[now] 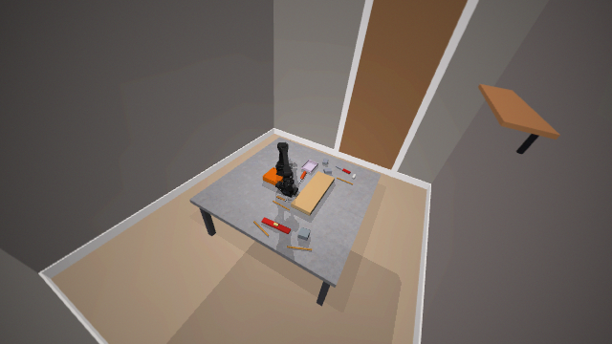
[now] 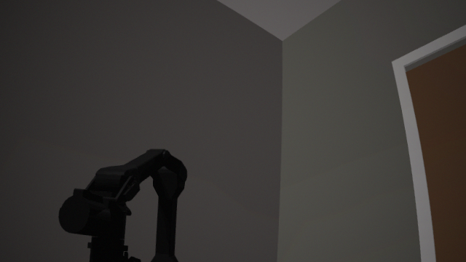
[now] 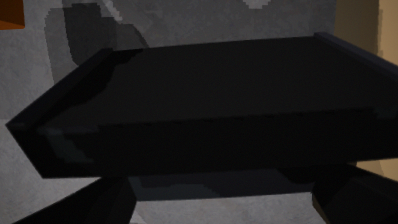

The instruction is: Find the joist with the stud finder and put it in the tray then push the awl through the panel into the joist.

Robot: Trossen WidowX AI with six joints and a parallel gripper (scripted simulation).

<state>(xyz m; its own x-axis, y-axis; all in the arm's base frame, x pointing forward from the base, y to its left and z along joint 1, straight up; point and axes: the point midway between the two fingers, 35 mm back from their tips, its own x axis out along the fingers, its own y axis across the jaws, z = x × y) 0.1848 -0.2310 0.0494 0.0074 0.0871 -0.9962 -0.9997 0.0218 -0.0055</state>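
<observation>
My gripper (image 1: 290, 194) (image 3: 225, 188) points down beside the left long side of the tan floor panel (image 1: 314, 192) (image 3: 390, 35). It is shut on the black stud finder (image 3: 215, 85), whose wide dark body fills the middle of the wrist view; its narrower lower part is between the fingers. The stud finder cannot be made out in the top view. The pale lilac tray (image 1: 310, 166) stands beyond the panel's far end. An orange-handled tool (image 1: 303, 175), perhaps the awl, lies between tray and arm. No hole can be made out in the panel.
An orange block (image 1: 272, 177) (image 3: 10, 15) is beside the arm. A red level (image 1: 275, 225), a blue-grey block (image 1: 304, 233) and pencils lie toward the near edge. Small grey blocks (image 1: 325, 162), a red-handled tool (image 1: 346, 171) and another pencil (image 1: 344, 181) are at the far end.
</observation>
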